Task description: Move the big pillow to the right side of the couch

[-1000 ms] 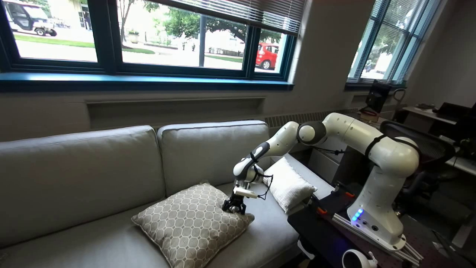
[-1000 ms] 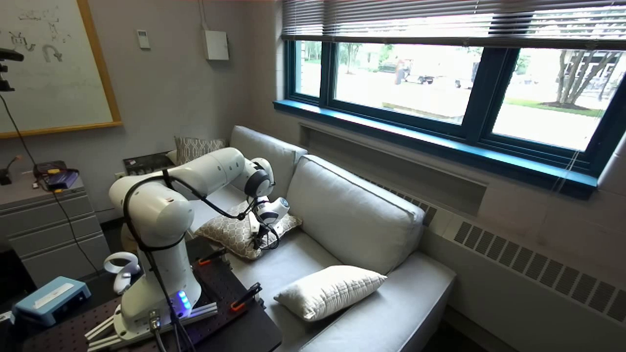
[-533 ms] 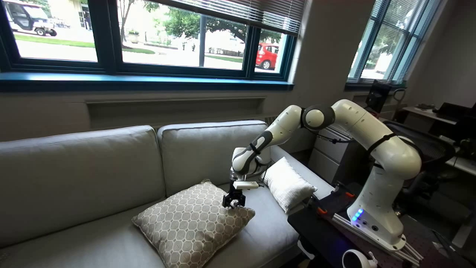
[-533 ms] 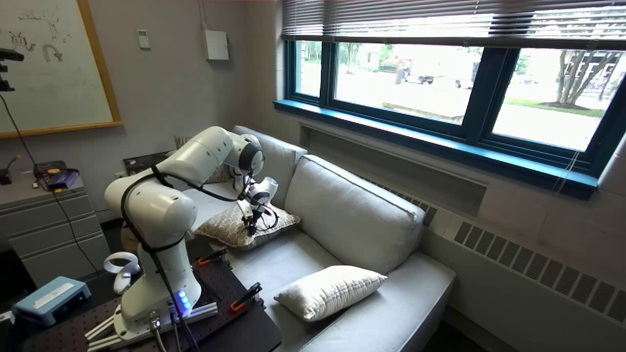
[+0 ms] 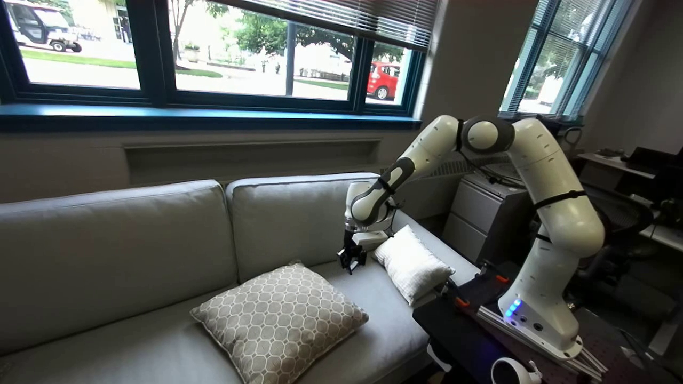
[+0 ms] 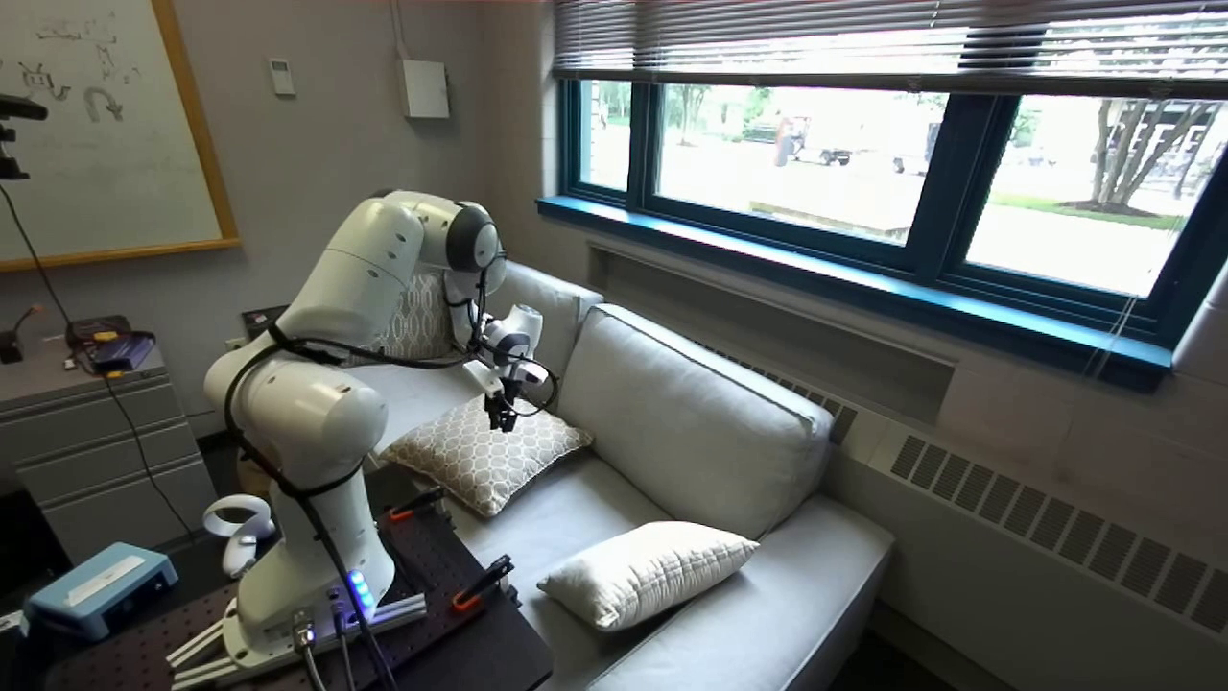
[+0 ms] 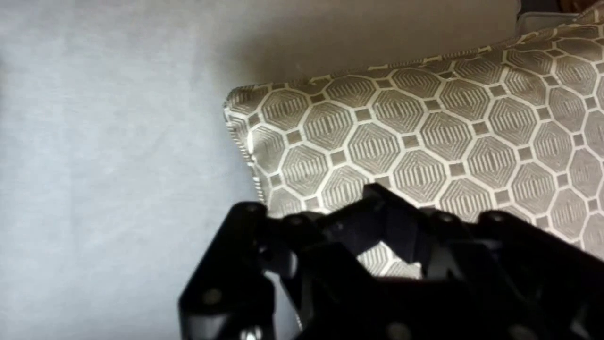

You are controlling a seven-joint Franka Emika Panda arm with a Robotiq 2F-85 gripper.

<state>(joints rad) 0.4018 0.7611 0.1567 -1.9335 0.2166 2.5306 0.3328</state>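
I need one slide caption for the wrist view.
Claw, shut and empty, seen against the patterned pillow on the couch.

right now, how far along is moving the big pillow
Nothing looks finished: the big pillow lies near the middle of the couch. In hand, nothing: the gripper hovers clear of it. Left: bringing it to the right end, likely where the white pillow rests.

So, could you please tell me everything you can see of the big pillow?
The big pillow is square and plump, beige with pale lines framing octagons and squares, in woven-looking fabric with corded edges and pointed corners. It lies on the couch, broad face up, one corner toward a back cushion; whether they touch is unclear. The gripper is apart from it.
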